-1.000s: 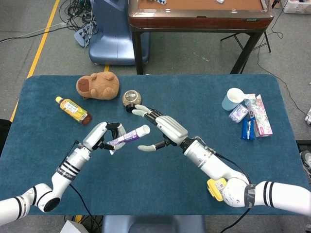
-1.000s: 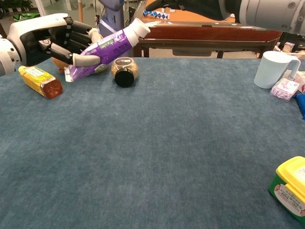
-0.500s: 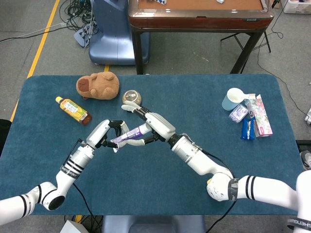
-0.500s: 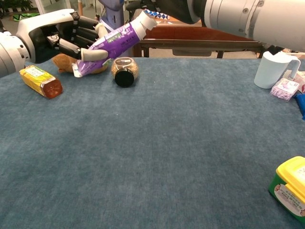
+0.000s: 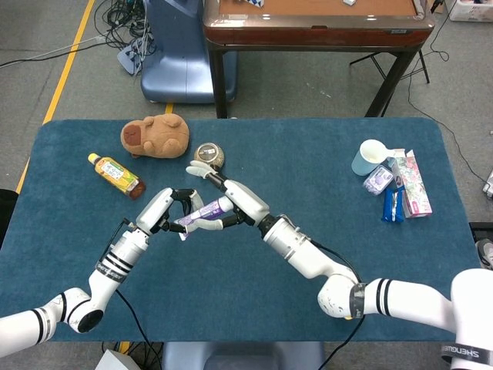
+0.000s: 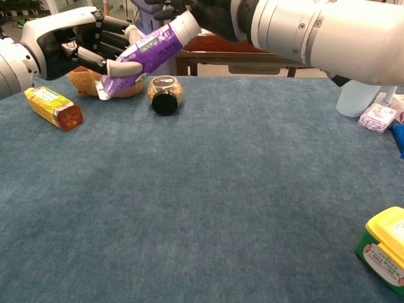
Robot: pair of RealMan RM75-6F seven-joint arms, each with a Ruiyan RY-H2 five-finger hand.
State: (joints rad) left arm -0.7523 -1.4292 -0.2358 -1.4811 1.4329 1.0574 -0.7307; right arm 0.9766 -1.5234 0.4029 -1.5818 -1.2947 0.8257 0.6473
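Note:
A purple tube (image 5: 205,213) with a white cap is lifted above the blue table (image 5: 254,293), left of centre. My left hand (image 5: 164,210) grips its lower, crimped end. My right hand (image 5: 229,200) reaches in from the right and holds its fingers and thumb open around the cap end, one finger sticking out toward the jar. In the chest view the tube (image 6: 144,55) slants up from the left hand (image 6: 72,43) to the right hand (image 6: 205,12), which is behind the cap. Only my left hand holds the tube.
A brown plush animal (image 5: 155,135), a small round jar (image 5: 208,155) and a tea bottle (image 5: 115,175) lie at the back left. A pale mug (image 5: 370,156), small packets (image 5: 379,179) and a pink box (image 5: 412,183) stand at the right. A yellow tub (image 6: 385,249) sits near the front right.
My right hand has moved left from beside the tube and is now open around its cap end. My left hand raised the tube slightly and kept its grip.

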